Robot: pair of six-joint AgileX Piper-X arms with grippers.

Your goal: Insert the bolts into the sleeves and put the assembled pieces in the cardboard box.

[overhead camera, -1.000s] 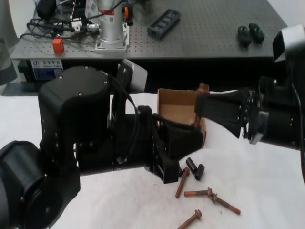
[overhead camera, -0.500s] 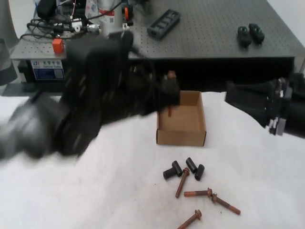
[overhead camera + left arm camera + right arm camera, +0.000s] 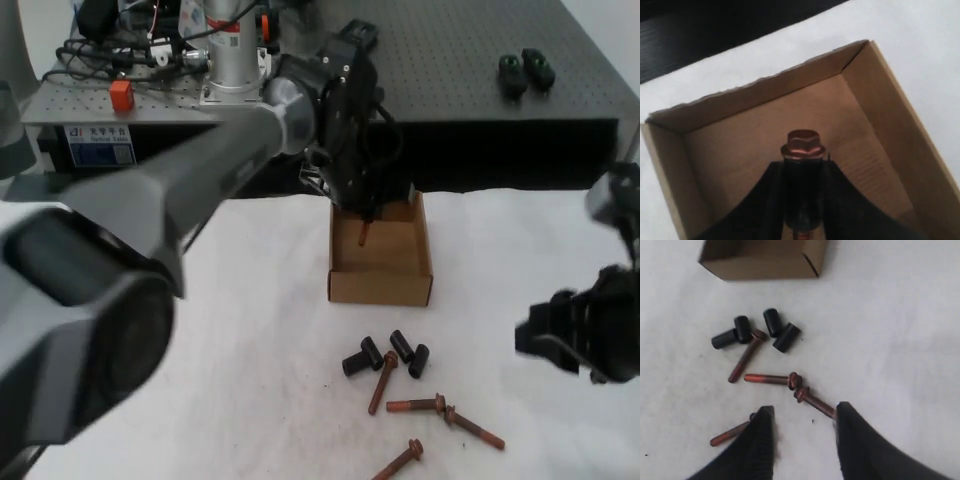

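Left end effector (image 3: pixel 802 172) clamped on a sleeve (image 3: pixel 801 192) with a bolt (image 3: pixel 802 144) inserted, hanging over the cardboard box (image 3: pixel 880 95) interior. Right end effector (image 3: pixel 804 412) spread open, gripping nothing, above loose bolts (image 3: pixel 767 378) and spare sleeves (image 3: pixel 786 337) on the desk (image 3: pixel 900 315), at 6 o'clock from the box.

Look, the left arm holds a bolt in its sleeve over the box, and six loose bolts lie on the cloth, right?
No, four loose bolts lie on the cloth, not six; the right wrist view shows them. The left gripper does hold the sleeved bolt over the box.
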